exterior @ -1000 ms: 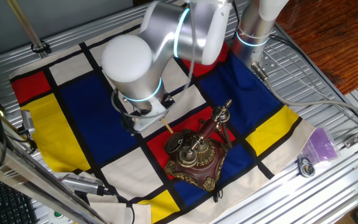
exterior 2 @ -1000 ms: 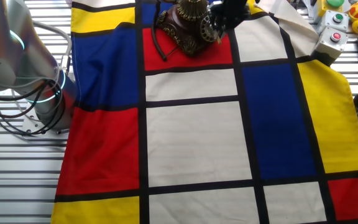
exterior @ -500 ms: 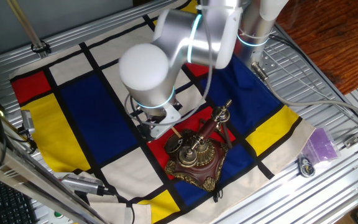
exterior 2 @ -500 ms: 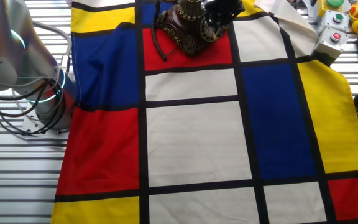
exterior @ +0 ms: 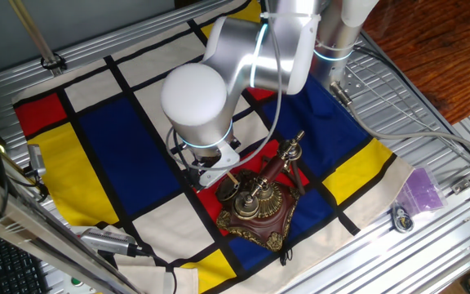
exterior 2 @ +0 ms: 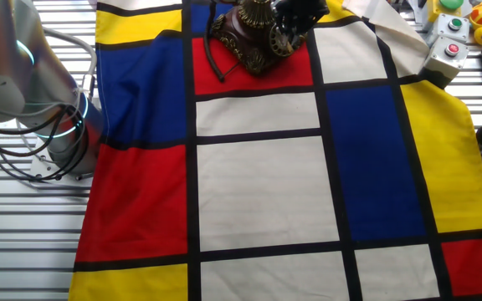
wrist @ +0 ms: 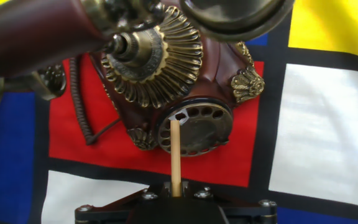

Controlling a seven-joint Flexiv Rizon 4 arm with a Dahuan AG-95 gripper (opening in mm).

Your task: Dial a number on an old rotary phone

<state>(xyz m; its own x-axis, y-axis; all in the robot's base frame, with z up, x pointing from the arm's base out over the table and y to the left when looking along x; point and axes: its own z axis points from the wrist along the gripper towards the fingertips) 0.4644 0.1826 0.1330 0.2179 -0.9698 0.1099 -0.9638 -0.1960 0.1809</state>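
The old rotary phone (exterior: 255, 208) stands on a red square of the checked cloth: dark reddish wooden base, brass trim, brass-and-wood handset (exterior: 280, 163) on its cradle. It also shows at the top of the other fixed view (exterior 2: 253, 33). In the hand view its round brass dial (wrist: 194, 129) faces me. My gripper (wrist: 176, 188) is shut on a thin wooden stick (wrist: 175, 155). The stick's tip sits at a finger hole on the dial's upper left. In one fixed view the gripper (exterior: 219, 173) hangs just left of the phone.
A coiled cord (wrist: 79, 93) runs along the phone's left side. A purple object (exterior: 422, 189) and a small round item (exterior: 401, 219) lie on the metal table at right. A button box (exterior 2: 447, 52) and a yellow-red toy (exterior 2: 481, 17) sit beside the cloth.
The arm has moved right and down toward the phone, bringing the stick from beside the phone up to the dial. The phone has not moved.
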